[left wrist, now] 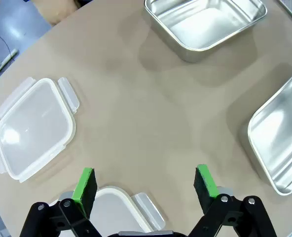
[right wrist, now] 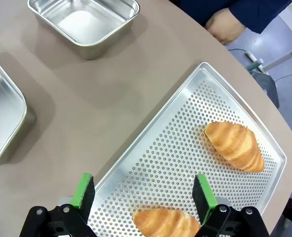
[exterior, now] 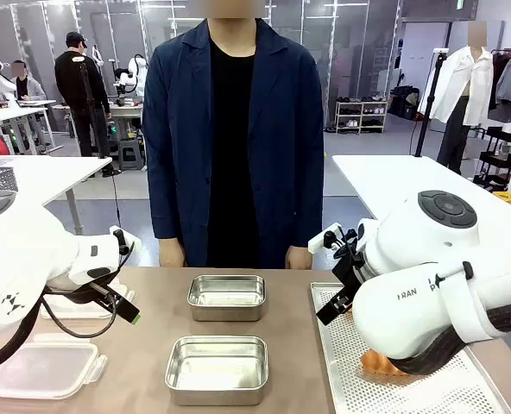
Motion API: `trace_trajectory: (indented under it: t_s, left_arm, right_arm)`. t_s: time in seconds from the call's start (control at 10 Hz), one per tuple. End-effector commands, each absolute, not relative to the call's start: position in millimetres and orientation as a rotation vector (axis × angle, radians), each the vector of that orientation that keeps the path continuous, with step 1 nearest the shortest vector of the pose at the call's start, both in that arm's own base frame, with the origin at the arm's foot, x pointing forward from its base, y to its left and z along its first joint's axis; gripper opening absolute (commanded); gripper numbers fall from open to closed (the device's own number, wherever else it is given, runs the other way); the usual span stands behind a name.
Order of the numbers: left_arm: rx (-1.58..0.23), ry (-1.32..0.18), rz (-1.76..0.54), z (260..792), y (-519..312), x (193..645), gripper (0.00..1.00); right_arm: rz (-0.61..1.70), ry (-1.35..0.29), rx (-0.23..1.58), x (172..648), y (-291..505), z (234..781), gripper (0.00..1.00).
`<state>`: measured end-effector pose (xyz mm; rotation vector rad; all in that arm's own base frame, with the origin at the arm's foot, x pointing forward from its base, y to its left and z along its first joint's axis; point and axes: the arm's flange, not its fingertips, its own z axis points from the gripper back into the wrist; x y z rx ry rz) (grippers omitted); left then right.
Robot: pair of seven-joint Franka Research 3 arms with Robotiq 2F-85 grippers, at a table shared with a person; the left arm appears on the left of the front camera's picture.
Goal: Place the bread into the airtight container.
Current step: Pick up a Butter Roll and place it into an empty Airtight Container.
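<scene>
Two golden croissants lie on a perforated metal tray (right wrist: 175, 148): one (right wrist: 235, 144) toward its far side, another (right wrist: 165, 222) just beyond my right gripper (right wrist: 143, 191), which hangs open above the tray. In the front view one croissant (exterior: 378, 362) peeks out under the right arm. Two open steel containers sit mid-table, the far one (exterior: 226, 312) and the near one (exterior: 217, 397). My left gripper (left wrist: 145, 183) is open over bare tabletop, between the containers and two clear plastic lids (left wrist: 33, 127) (left wrist: 119, 210).
A person in a dark jacket stands at the far edge with hands (exterior: 171, 253) resting by the table. The lids (exterior: 44, 366) take up the left side, the tray (exterior: 428, 388) the right. Bare tabletop lies between containers and tray.
</scene>
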<state>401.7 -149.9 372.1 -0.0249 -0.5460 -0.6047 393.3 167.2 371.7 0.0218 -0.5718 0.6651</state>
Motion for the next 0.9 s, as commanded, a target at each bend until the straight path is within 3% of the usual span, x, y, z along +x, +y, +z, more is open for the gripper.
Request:
trace_trajectory:
  t_s: [0.0,0.8]
  left_arm:
    - [-0.025,-0.546,-0.605,372.1,-150.1,401.6,1.0]
    - [-0.025,-0.546,-0.606,372.1,-150.4,401.5,1.0]
  right_arm:
    - [0.665,-0.572,0.022,393.3,167.2,371.7,1.0]
    - [0.668,-0.572,0.02,393.2,167.4,371.7,1.0]
